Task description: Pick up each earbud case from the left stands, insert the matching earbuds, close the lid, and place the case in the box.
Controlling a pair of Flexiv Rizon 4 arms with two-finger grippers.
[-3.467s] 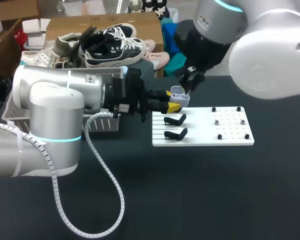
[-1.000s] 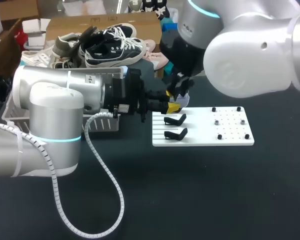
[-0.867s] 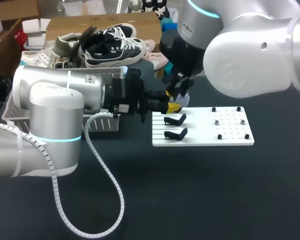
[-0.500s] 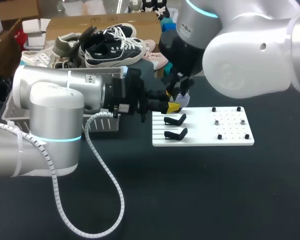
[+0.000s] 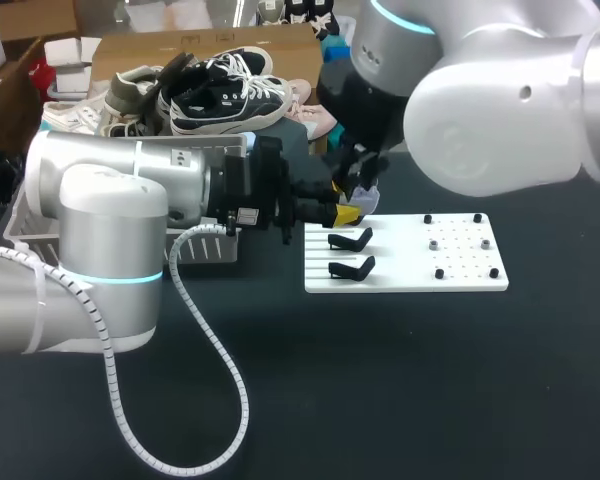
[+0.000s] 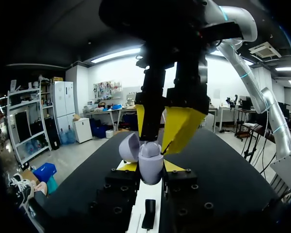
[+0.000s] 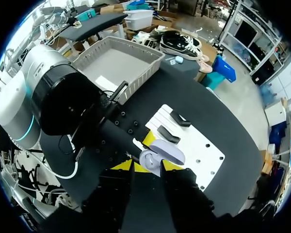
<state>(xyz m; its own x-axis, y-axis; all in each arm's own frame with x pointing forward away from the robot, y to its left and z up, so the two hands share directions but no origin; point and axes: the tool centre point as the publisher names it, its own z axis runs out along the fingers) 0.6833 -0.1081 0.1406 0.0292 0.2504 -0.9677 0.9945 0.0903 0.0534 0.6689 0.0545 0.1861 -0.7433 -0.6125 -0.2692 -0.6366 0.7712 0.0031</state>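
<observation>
A lavender earbud case (image 5: 354, 205) hangs above the white stand board's (image 5: 450, 275) far left corner, its lid (image 6: 127, 147) swung open. My left gripper (image 5: 346, 212) is shut on the case body (image 6: 151, 165) from both sides. My right gripper (image 5: 359, 184) comes down from above, its yellow fingers (image 6: 182, 127) slightly apart on either side of the case mouth, open. In the right wrist view the case (image 7: 151, 158) and its lid (image 7: 170, 151) lie just ahead of that gripper (image 7: 146, 168). What is inside the case is hidden.
Two empty black stands (image 5: 351, 240) (image 5: 352, 268) sit on the board's left part; small black pegs (image 5: 439, 273) dot its right part. A grey basket (image 7: 140, 73) stands left of the board, largely hidden behind my left arm (image 5: 130, 190) in the head view.
My right arm has shifted slightly left and down over the case; in the last second its fingers have parted slightly. My left arm and the case have kept still.
</observation>
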